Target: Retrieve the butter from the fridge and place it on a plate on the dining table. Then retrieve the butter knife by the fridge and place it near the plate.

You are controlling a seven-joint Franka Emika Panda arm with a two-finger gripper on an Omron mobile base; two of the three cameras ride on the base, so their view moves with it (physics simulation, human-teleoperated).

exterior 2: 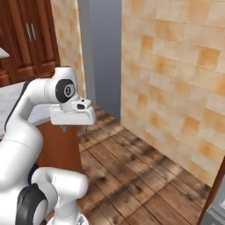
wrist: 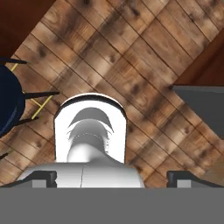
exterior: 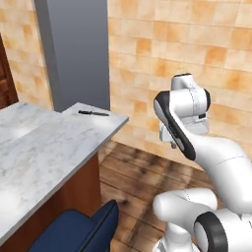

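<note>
Gripper (exterior 2: 73, 128) spread wide, nothing held, pointing down at the wooden floor (wrist: 144, 65). Butter knife (exterior: 93, 113) lies at the far corner of the dining table (exterior: 44, 147), about 10 o'clock in the left base view, near the edge. Grey column (exterior: 78, 49) stands just behind it. Risk: a low approach could clip the slab edge, or a nudge could push the thin knife off the corner.
</note>
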